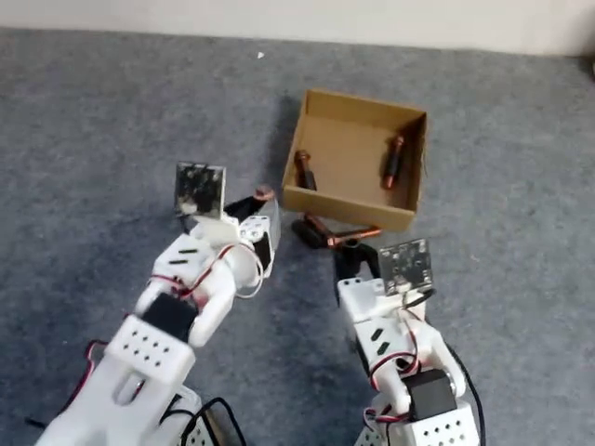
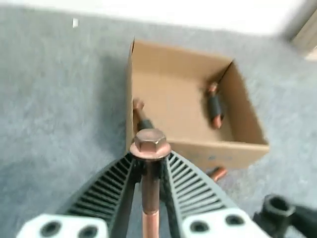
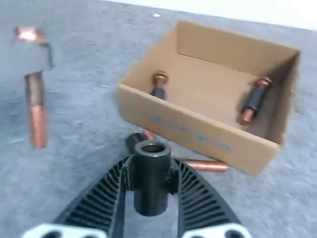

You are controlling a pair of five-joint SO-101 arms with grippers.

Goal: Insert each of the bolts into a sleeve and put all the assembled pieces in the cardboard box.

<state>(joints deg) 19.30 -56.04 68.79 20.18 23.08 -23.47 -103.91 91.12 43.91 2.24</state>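
Copper bolt (image 2: 149, 146) is sitting clamped in the left gripper (image 2: 150, 159), a black sleeve (image 3: 150, 178) in the right gripper (image 3: 151, 166). Two loose bolts and another sleeve are lying just before the cardboard box (image 1: 349, 206), with two assembled pieces (image 1: 393, 160) inside.

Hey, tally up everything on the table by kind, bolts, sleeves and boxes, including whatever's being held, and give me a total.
Bolts: 5
Sleeves: 4
Cardboard box: 1
Total: 10

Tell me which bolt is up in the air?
The bolt pinched upright in the left tool. Two sleeved bolts lie inside the cardboard box, and two loose bolts and a sleeve lie on the carpet in front of it.
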